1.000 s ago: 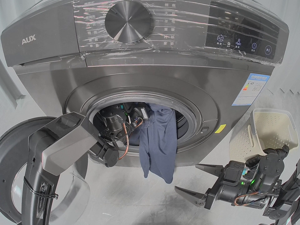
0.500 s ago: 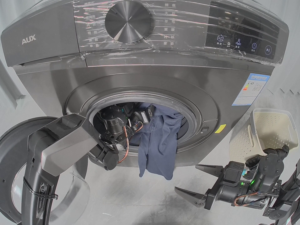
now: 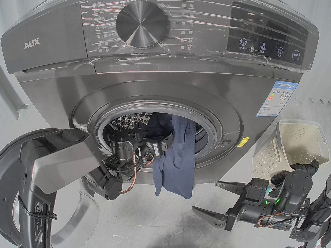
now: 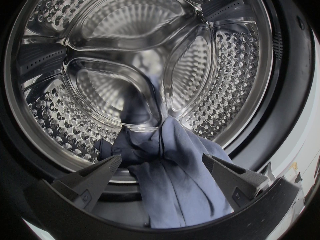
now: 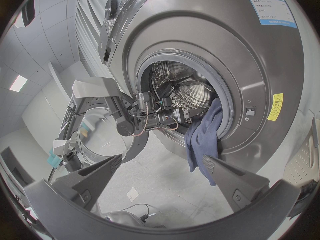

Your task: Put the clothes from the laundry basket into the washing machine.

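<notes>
Navy cloth garment (image 3: 176,155): draped over the lower lip of the porthole of the grey metal front-load washing machine (image 3: 207,86). One end is bunched inside, the rest hangs down the front panel toward the pale grey floor (image 3: 138,221).
Drum: perforated shiny steel drum (image 4: 230,67). The garment's inner end lies on its lower front edge w/ a dark fold reaching a bit further in.
L gripper (image 4: 161,158): at the porthole mouth, pointing into the drum. Fingers are spread wide and hold nothing. The garment runs btwn them, just past the tips; contact w/ the cloth is hard to judge, prob. not touching.
R gripper (image 3: 205,196): low in front of the machine, toward its R side, over the floor. It is well apart from the garment, fingers wide apart, nothing in them.
Basket: cream perforated plastic laundry basket (image 3: 300,138) beside the machine on the robot's R, tilted w/ its opening facing the head cam. The R arm's wrist sits just in front of it.
Door: round grey-rimmed glass door (image 3: 8,169) swung fully open on the robot's L, behind the L arm.
Panel: round brushed-metal dial (image 3: 141,24) mid control panel, under wrinkled clear film.
Stickers: blue-and-white label (image 3: 277,99) on the front, upper R of the porthole. A small yellow sticker (image 3: 243,141) sits lower, near the porthole rim.
</notes>
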{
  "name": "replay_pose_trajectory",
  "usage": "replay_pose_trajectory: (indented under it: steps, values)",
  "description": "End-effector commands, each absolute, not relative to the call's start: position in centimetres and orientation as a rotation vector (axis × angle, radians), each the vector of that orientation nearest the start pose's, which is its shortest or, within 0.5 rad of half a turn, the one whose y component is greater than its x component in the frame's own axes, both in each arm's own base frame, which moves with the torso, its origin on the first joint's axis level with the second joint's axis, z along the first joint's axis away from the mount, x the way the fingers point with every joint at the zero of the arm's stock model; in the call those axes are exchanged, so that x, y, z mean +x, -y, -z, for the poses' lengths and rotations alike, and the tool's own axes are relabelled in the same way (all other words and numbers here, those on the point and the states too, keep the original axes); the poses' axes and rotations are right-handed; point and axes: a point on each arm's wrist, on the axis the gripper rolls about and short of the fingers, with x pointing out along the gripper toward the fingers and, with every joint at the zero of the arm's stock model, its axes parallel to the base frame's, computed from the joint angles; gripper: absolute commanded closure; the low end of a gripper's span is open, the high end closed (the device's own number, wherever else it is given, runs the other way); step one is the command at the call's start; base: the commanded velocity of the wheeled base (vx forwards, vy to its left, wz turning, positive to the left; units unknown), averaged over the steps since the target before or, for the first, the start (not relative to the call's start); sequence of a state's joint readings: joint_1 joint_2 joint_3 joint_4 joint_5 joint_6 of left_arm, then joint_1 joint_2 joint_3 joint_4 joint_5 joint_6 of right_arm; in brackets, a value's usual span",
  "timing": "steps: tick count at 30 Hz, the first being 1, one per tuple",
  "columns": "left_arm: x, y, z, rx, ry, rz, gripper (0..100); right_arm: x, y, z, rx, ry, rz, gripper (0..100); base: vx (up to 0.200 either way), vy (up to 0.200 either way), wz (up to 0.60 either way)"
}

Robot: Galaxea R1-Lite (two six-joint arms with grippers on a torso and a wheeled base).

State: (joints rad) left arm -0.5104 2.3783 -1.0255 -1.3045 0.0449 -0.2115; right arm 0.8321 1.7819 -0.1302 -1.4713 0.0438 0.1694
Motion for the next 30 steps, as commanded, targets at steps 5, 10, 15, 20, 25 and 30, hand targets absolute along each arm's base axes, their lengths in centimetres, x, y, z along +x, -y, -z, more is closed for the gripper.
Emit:
replay_pose_trajectory:
  steps: [5, 10, 15, 20, 25, 30]
  values:
    - [35.8, 21.3, -4.3, -0.167, -0.165, 0.529, 0, 15.1, -16.8, -9.3, 0.085, -0.252, -0.857, 0, 0.000, 0.000, 0.00]
    - [35.2, 22.3, -4.0, -0.167, -0.173, 0.581, 0, 15.1, -16.7, -9.2, 0.083, -0.255, -0.855, 0, 0.000, 0.000, 0.00]
    - [35.2, 23.3, -3.8, -0.170, -0.174, 0.636, 0, 15.1, -16.8, -9.2, 0.083, -0.257, -0.856, 0, 0.000, 0.000, 0.00]
    - [36.3, 24.1, -3.1, -0.181, -0.151, 0.642, 0, 15.1, -16.8, -9.2, 0.083, -0.257, -0.856, 0, 0.000, 0.000, 0.00]
    - [37.4, 24.9, -2.1, -0.188, -0.134, 0.645, 0, 15.1, -16.7, -9.2, 0.083, -0.257, -0.856, 0, 0.000, 0.000, 0.00]
    - [37.9, 25.2, -1.6, -0.194, -0.132, 0.647, 0, 15.1, -16.8, -9.2, 0.083, -0.255, -0.858, 0, 0.000, 0.000, 0.00]
